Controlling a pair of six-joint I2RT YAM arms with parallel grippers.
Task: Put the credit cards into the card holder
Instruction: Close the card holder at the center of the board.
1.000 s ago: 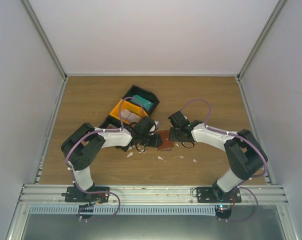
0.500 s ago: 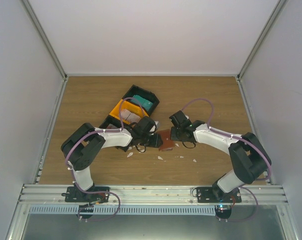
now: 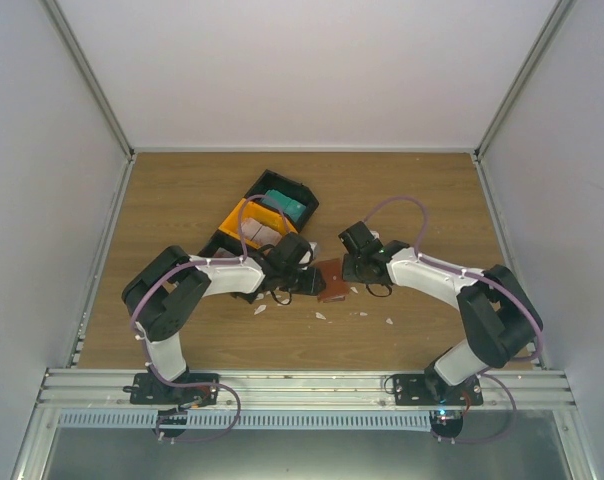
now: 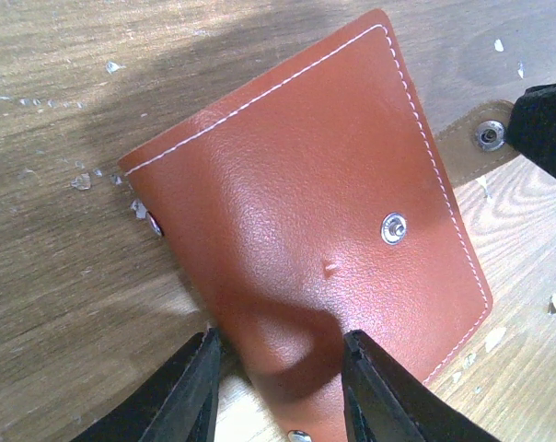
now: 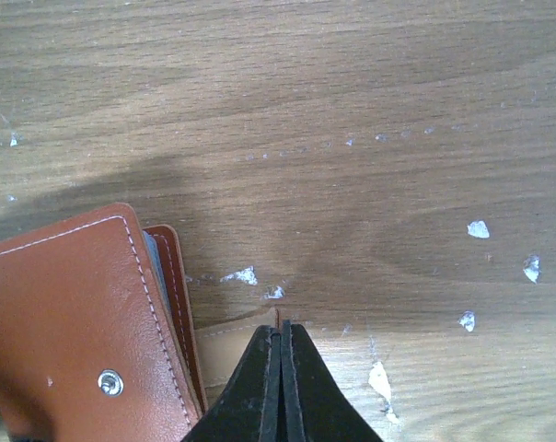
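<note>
Since a second ago my right claw [image 5: 280, 330] has gone from part-open to fully pinched. Its tips meet on the tan closing tab [image 5: 225, 339] of the reddish-brown leather card holder [image 4: 296, 203], which lies folded and unmoved on the wooden table [image 5: 352, 110] between both arms. My left claw [image 4: 280, 343] stands half-spread over the holder's edge; I cannot tell if it touches. Only the overhead view shows teal credit cards [image 3: 285, 206] in the black plastic bin [image 3: 270, 178] at the holder's 11 o'clock. Only the right wrist view shows the holder's layered edge.
</note>
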